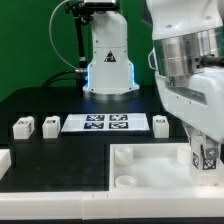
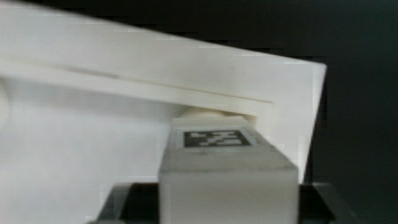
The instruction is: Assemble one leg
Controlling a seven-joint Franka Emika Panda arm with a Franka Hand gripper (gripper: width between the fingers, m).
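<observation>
Nearest in the exterior view, the white tray (image 1: 150, 172) carries the gripper (image 1: 204, 156), clenched on the leg (image 1: 206, 158) at its corner on that view's right; the marker board (image 1: 105, 123) lies behind. Wrist view: the leg (image 2: 221, 160) sits against the tray (image 2: 125, 110).

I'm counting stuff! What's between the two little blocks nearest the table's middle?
Exterior view: the marker board lies between one leg and the other leg.
</observation>
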